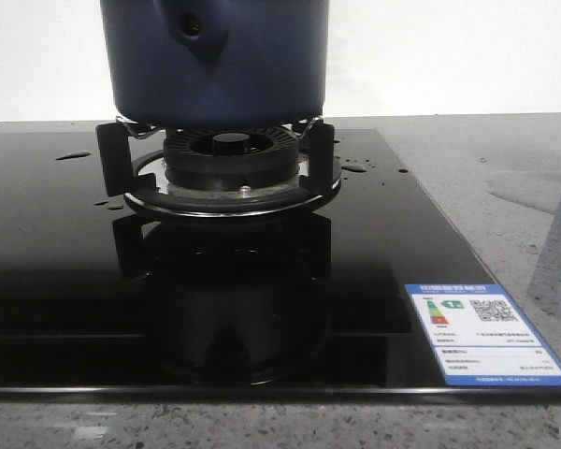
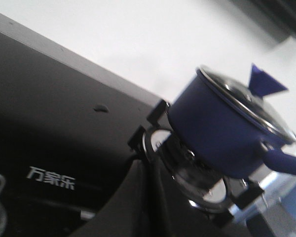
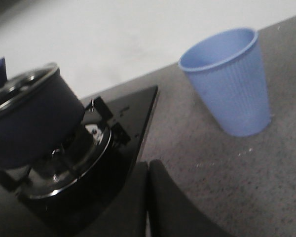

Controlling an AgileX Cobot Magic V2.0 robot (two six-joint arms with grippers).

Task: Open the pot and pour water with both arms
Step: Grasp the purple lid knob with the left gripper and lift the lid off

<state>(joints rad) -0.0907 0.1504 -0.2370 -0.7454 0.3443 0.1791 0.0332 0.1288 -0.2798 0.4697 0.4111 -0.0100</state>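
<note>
Evidently the pot (image 1: 215, 65) sits lidded on its burner (image 1: 229, 159) so both claws can reach — left claw (image 2: 147, 197) and right claw (image 3: 148, 197) look pressed together, neither holding anything. Beside the right claw, the cup (image 3: 232, 81) waits on the counter (image 3: 227, 168) — probably for pouring.

We see a grey speckled counter (image 1: 467, 140) carrying a black glass hob (image 1: 56, 281) and, just beside it, a pale blue cup (image 3: 230, 81) standing upright.
</note>
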